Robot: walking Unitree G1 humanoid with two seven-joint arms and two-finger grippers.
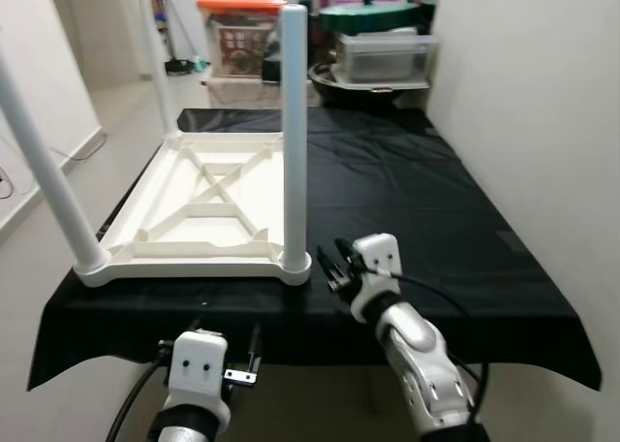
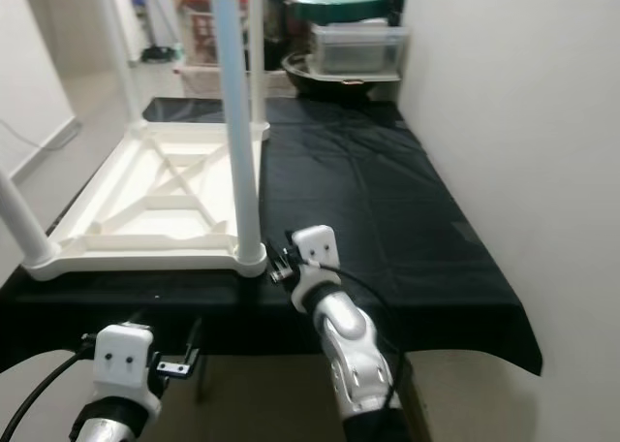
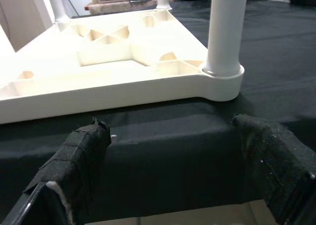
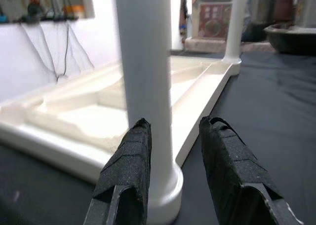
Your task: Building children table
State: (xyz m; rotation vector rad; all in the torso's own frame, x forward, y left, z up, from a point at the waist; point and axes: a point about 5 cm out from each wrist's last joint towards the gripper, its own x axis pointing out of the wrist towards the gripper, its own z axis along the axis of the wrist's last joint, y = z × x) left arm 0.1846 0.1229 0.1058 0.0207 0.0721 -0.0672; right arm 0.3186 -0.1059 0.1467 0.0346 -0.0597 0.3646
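Note:
The white children's table (image 1: 161,250) lies upside down on a black-clothed table (image 1: 426,200), its ribbed underside facing up. White legs stand upright in its corners: the near right leg (image 1: 294,132), the near left leg (image 1: 44,175) and a far leg (image 1: 155,64). My right gripper (image 1: 334,265) is open just right of the near right leg's base (image 4: 165,185), with its fingers (image 4: 123,170) short of the leg and nothing between them. Lower down, in front of the cloth's front edge, my left gripper (image 1: 244,360) is open and holds nothing; its fingers (image 3: 81,151) point at that same corner (image 3: 224,79).
A wall (image 1: 542,93) runs close along the right side of the black table. At the far end stand an orange-lidded bin (image 1: 240,35), a green lid (image 1: 368,15) and a clear box (image 1: 387,56). Open floor (image 1: 87,122) lies to the left.

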